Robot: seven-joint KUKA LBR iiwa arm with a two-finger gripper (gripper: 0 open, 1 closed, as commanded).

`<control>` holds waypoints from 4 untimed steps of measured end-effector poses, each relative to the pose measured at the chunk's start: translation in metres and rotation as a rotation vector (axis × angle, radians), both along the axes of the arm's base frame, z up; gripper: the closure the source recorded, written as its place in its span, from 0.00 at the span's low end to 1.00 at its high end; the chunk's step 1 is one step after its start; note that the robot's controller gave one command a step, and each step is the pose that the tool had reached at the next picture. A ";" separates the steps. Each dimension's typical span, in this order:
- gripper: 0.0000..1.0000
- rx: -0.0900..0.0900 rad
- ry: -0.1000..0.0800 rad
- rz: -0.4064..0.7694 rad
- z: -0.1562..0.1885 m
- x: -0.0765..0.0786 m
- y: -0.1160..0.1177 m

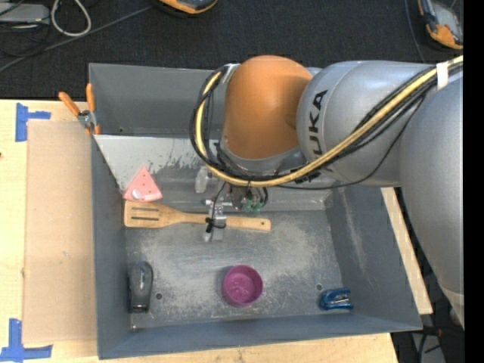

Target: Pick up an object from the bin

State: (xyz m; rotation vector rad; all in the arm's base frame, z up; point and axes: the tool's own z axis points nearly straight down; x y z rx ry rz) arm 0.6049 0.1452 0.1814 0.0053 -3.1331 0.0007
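Gripper (215, 224), half hidden under the orange wrist cover (261, 108), meets the wooden slotted spatula (162, 217) mid-handle; clenched or released, impossible to tell.

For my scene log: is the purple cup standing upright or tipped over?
Upright, it seems: the purple cup shows its full round rim and its inside from above.

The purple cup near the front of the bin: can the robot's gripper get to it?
Probably yes. The purple cup stands alone in the bin with nothing over it, and the gripper is over the wooden spatula just behind it.
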 end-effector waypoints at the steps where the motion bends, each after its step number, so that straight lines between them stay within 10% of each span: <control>1: 0.00 0.001 -0.008 -0.004 0.005 0.002 -0.001; 2: 0.00 0.002 -0.009 0.066 -0.089 0.004 -0.090; 4: 0.00 0.003 -0.004 0.055 -0.108 0.003 -0.108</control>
